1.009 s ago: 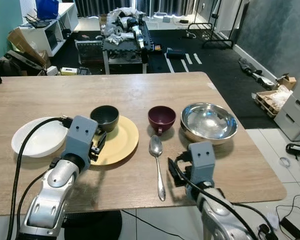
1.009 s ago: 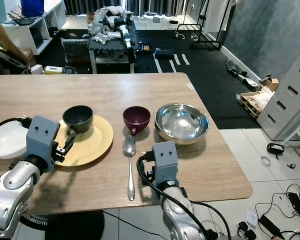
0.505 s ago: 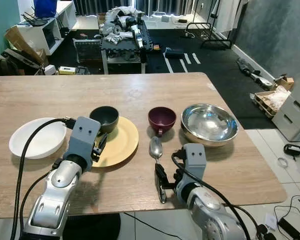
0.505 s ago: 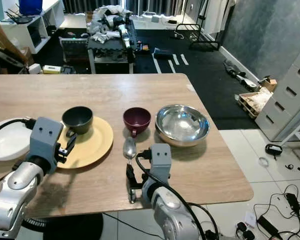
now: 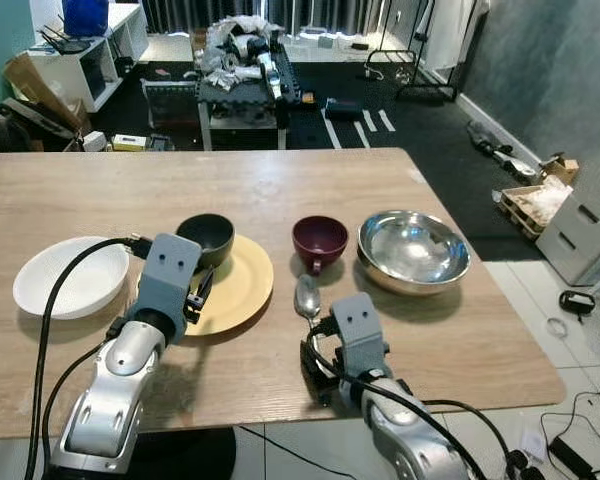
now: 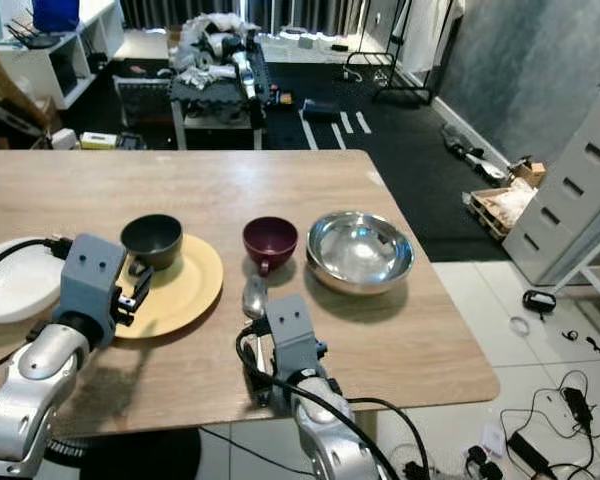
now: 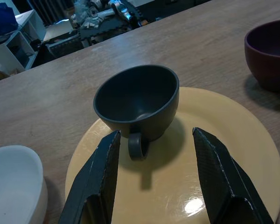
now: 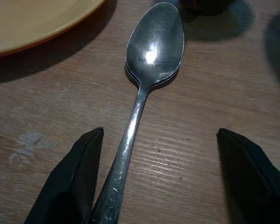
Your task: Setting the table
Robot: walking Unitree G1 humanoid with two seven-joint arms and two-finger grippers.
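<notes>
A steel spoon (image 8: 155,44) lies on the wooden table (image 5: 280,190), its bowl (image 5: 307,297) just in front of a maroon cup (image 5: 320,240). My right gripper (image 5: 315,365) is low over the spoon's handle and open. In the right wrist view the handle runs between the fingers (image 8: 70,186), close beside one of them. My left gripper (image 7: 156,135) hangs open over a yellow plate (image 5: 238,295). A dark cup (image 7: 136,100) stands on that plate just beyond the fingertips, its handle towards them.
A white bowl (image 5: 55,282) sits at the left of the table and a large steel bowl (image 5: 413,250) at the right. The table's front edge is right below both arms. Beyond the table are shelves, a cluttered cart and dark floor mats.
My right gripper has moved left from beside the spoon until its fingers straddle the handle. The left arm has stayed over the yellow plate. The camera shifted slightly.
</notes>
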